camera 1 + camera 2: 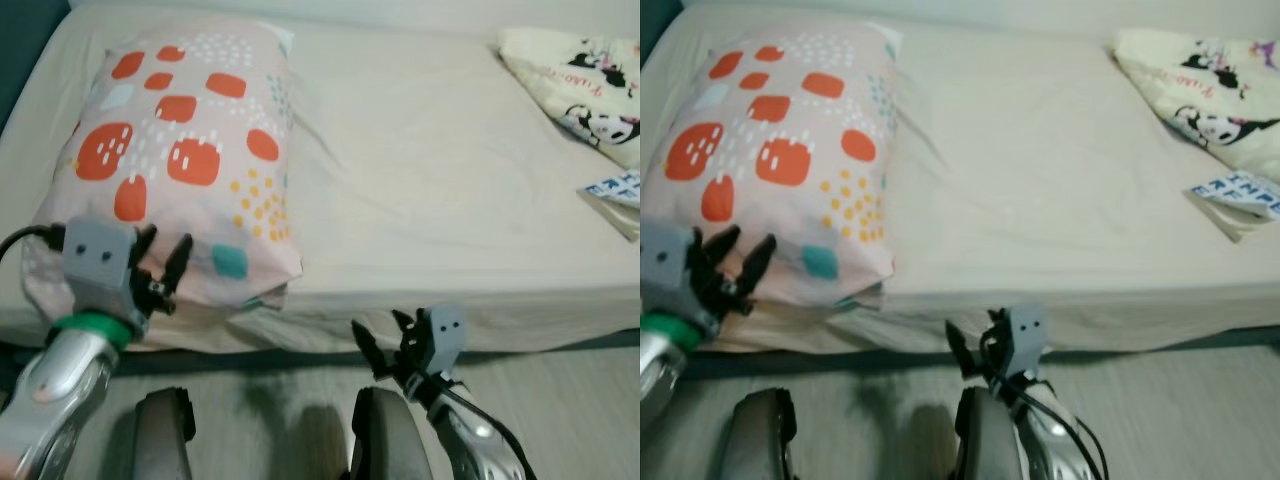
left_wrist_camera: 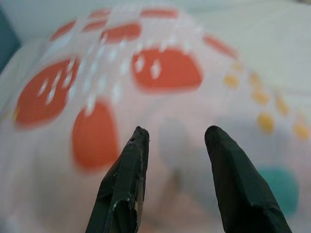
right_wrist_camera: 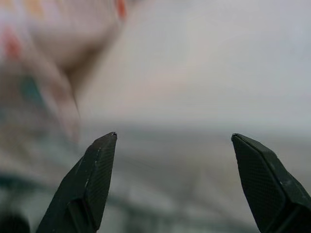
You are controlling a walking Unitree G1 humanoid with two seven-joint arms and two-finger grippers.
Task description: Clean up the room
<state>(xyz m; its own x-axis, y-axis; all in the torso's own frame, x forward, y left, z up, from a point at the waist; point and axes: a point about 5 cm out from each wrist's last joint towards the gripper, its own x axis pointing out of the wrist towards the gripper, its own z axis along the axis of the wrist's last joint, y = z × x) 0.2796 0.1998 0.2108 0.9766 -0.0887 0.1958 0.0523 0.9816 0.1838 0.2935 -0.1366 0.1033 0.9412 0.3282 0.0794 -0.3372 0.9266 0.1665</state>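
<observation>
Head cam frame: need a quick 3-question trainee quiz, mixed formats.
1. True or false: the left hand is at the near end of the spotted pillow.
2. Which lies closer to the folded blanket: A) the pillow, B) the booklet?
3. Fill in: the right hand hangs in front of the bed's edge, its fingers ____.

Key: 1 true. 2 B. 3 open.

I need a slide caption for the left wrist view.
Open left gripper poised at the patterned pillow on the bed.
</observation>
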